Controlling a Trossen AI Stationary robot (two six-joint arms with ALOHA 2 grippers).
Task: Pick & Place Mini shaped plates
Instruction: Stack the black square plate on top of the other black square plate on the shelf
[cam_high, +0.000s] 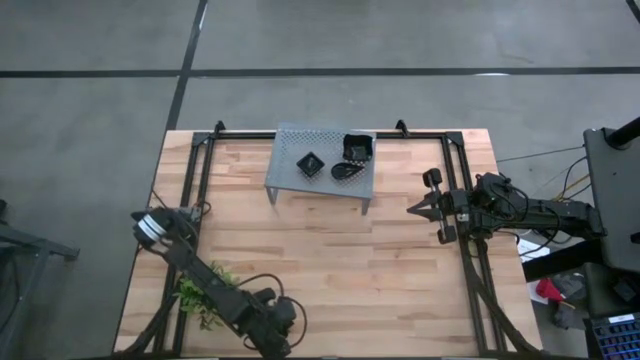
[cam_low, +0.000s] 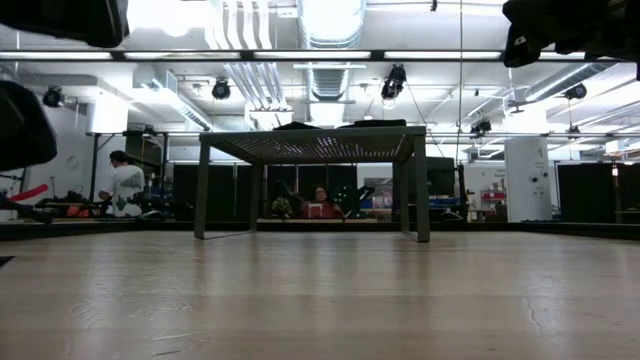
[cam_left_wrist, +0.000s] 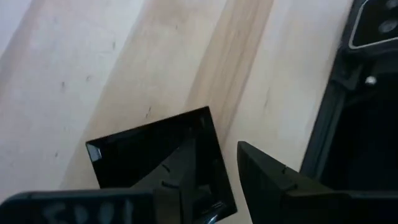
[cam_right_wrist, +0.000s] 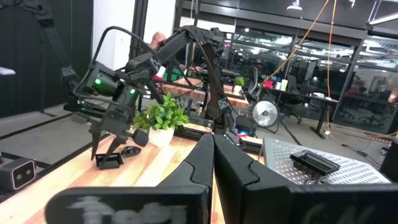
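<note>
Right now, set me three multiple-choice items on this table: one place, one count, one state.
1. The square plate on the table lies:
A) below the left gripper
B) under the rack
C) by the plant

2. Black plates on the rack:
A) one
B) three
C) six

3. The right gripper is:
A) open
B) shut on a plate
C) shut, empty

Answers:
1 A, the left wrist view shows it beneath the spread fingers.
2 B, the high view shows three.
3 C, its fingers meet with nothing between.
</note>
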